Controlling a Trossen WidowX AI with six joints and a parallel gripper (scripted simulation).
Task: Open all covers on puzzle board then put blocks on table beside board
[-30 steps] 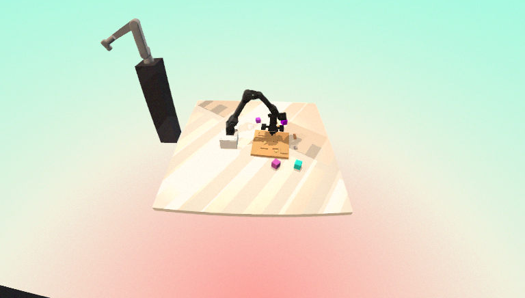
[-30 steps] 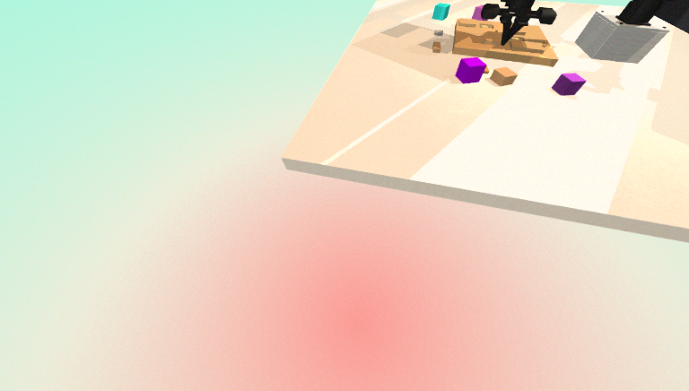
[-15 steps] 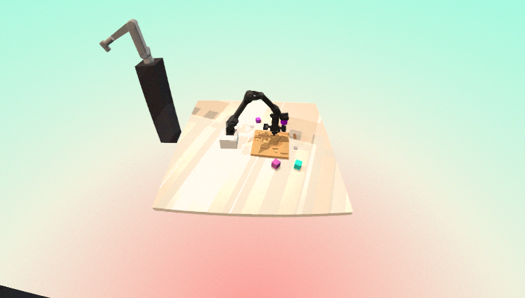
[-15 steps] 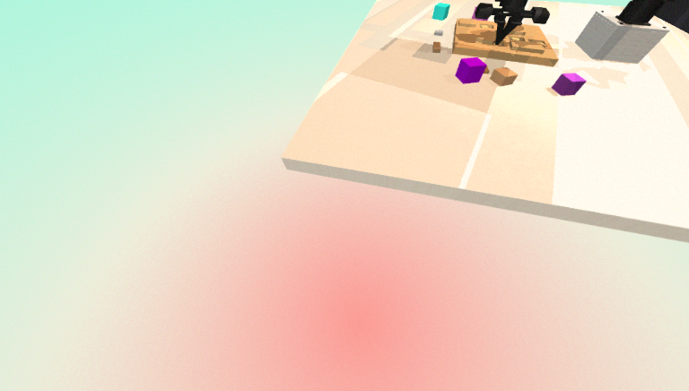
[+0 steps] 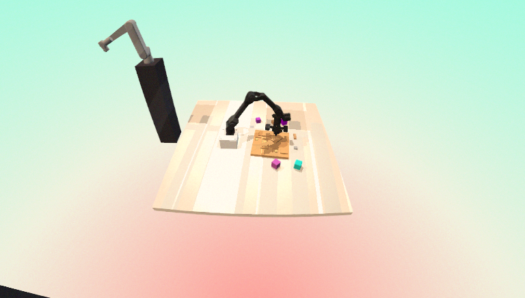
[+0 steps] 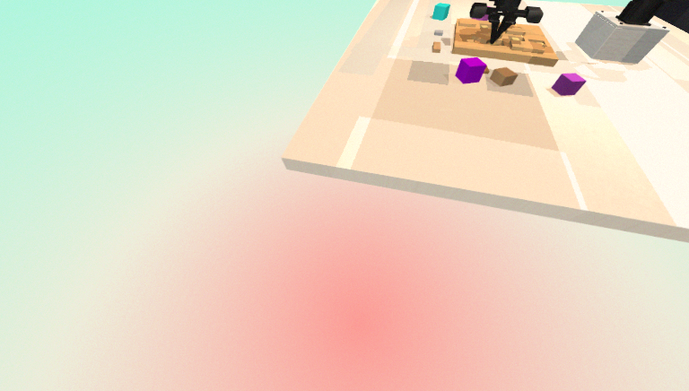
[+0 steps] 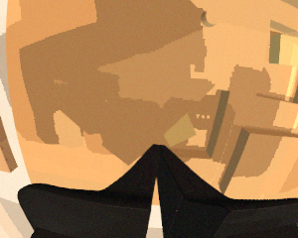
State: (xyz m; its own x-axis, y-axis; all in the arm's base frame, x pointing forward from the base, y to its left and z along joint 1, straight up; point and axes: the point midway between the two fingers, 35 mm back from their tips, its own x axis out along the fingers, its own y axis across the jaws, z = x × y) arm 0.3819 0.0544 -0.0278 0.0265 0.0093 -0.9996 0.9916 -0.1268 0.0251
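The wooden puzzle board (image 5: 269, 156) (image 6: 502, 56) lies on the table, with raised strips and recesses on top. My gripper (image 5: 275, 134) (image 6: 492, 42) (image 7: 157, 150) is shut and empty, pointing down with its tips low over the board's edge area farthest from the top camera. A yellowish square piece (image 7: 180, 131) shows just beyond the tips in the wrist view. A recess with a yellow inside (image 7: 289, 50) shows at the upper right there. Shadows cover much of the board, and I cannot tell clearly how each cover stands. Whether the tips touch anything is also unclear.
Beside the board lie a small orange block (image 5: 294, 136) (image 6: 436, 47) and a small grey piece (image 5: 295, 147) (image 6: 438, 32). Around it are a teal cube (image 5: 297, 164) (image 6: 440, 12), a magenta cube (image 5: 275, 163), two purple cubes (image 6: 469, 70) (image 6: 568, 84) and a brown block (image 6: 503, 76).
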